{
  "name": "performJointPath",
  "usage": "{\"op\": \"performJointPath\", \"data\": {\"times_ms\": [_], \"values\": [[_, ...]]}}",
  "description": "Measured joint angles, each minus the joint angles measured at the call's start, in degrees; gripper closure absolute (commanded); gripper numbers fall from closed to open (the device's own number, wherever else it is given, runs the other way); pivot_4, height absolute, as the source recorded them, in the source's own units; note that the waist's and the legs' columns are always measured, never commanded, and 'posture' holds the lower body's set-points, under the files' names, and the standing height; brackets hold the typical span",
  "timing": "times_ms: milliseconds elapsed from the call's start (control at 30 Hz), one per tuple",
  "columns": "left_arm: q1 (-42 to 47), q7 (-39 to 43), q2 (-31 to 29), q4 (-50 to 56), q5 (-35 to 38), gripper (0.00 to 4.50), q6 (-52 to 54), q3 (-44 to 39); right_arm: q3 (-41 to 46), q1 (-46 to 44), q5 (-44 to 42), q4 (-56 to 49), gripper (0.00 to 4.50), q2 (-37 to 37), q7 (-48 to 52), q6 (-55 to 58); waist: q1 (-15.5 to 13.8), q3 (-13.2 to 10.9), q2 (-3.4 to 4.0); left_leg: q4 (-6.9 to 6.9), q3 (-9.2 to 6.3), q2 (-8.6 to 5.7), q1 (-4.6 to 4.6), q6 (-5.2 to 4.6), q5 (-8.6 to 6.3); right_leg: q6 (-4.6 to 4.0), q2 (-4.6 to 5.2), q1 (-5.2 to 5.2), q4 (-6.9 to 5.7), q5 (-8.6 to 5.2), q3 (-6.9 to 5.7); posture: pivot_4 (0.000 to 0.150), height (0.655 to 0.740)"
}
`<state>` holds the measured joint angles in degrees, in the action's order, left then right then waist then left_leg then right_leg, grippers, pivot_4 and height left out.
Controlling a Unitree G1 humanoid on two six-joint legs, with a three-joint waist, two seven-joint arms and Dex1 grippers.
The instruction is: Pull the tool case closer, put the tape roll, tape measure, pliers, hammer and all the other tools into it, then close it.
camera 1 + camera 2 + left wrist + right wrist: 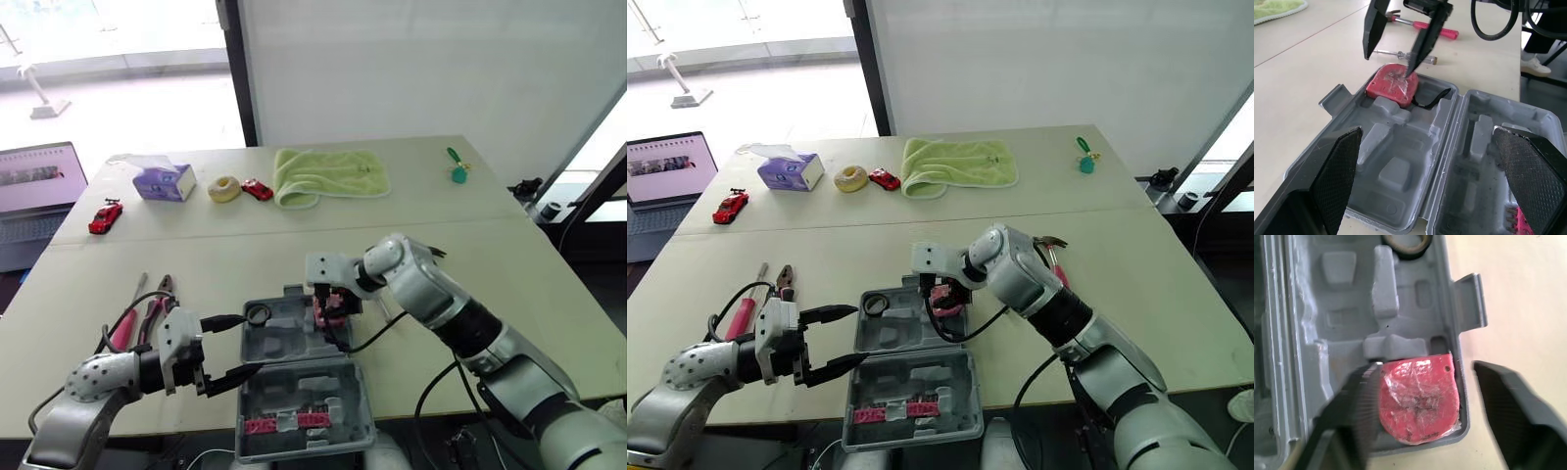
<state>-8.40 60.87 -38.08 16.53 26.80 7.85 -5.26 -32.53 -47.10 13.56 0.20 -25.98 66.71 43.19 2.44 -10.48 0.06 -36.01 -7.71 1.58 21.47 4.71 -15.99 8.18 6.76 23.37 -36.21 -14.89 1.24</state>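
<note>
**A:** Where is the tape measure (pixel 1420 401) to be found?

**B:** It is seated in a corner pocket of the open case (pixel 284 387), at the lower middle of the head view. The right gripper (pixel 1387 63) is held over it with its fingers spread, one inside the case wall and one outside. Nothing is pinched. The spread is judged to suit a release into that pocket.

**A:** And the left gripper (pixel 250 343)?

**B:** It is held spread at the case's left edge, near the tape roll (pixel 258 314), which is lodged in its own recess. It is probably kept there so the case can be steadied. The pliers (pixel 157 304) are seen on the table at lower left, and the hammer (pixel 1422 24) beyond the case.

**A:** Can any writing be read?

**B:** None can be made out. The tape measure's face is covered by glossy film.
</note>
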Motion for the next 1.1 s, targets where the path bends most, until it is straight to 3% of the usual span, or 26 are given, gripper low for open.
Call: {"op": "performJointPath", "data": {"times_ms": [100, 400, 567, 700, 900, 1100], "values": [[-0.05, -0.01, 0.03, -0.01, -0.04, 0.0, -0.12, 0.0, 3.25, 3.56, -1.57, -1.96, 4.45, -0.53, -2.32, 1.76, 0.0, 0.0, 0.0, 0.01, 0.0, 0.0, 0.0, 0.0, 0.0, 0.0, 0.0, 0.01, 0.01, 0.0, 0.0, 0.15, 0.74], [-0.01, -0.02, 0.11, -0.37, -0.05, 0.0, -0.62, 0.03, 13.08, 19.4, -6.83, -15.76, 4.45, 0.48, -12.76, 3.73, 0.06, 0.0, -0.01, 0.02, 0.0, 0.0, 0.0, -0.01, 0.0, 0.0, 0.0, 0.0, 0.02, -0.01, 0.0, 0.15, 0.74], [0.45, 0.19, 0.11, -0.65, -0.05, 0.0, -0.61, 0.05, 14.82, 21.52, -8.26, -18.73, 4.45, 2.26, -18.44, 3.55, 0.02, 0.0, -0.01, 0.0, 0.01, 0.0, 0.0, 0.0, 0.0, -0.01, 0.0, -0.01, 0.02, -0.01, 0.01, 0.15, 0.74], [0.75, 0.45, 0.1, -0.84, -0.06, 0.0, -0.62, 0.05, 14.79, 21.53, -9.32, -19.42, 2.76, 2.01, -20.15, 3.97, 0.0, 0.0, -0.01, 0.01, 0.0, 0.0, 0.0, 0.0, 0.0, -0.01, 0.0, -0.01, 0.04, -0.01, 0.01, 0.15, 0.74], [1.26, 0.58, 0.11, -1.28, -0.09, 0.0, -0.65, 0.06, 14.12, 21.54, -10.29, -20.13, 2.76, 1.21, -21.29, 3.79, 0.01, 0.0, -0.01, 0.01, 0.0, 0.0, 0.0, 0.0, 0.0, -0.01, 0.0, -0.01, 0.04, -0.01, 0.01, 0.15, 0.74], [1.19, 0.57, 0.11, -1.36, -0.15, 0.0, -0.8, 0.07, 13.96, 24.26, -9.97, -14.25, 2.76, 2.46, -26.63, -0.67, -0.02, 0.01, -0.02, 0.02, 0.01, 0.0, 0.01, 0.0, 0.0, -0.01, 0.0, -0.02, 0.06, -0.01, 0.01, 0.15, 0.74]]}}
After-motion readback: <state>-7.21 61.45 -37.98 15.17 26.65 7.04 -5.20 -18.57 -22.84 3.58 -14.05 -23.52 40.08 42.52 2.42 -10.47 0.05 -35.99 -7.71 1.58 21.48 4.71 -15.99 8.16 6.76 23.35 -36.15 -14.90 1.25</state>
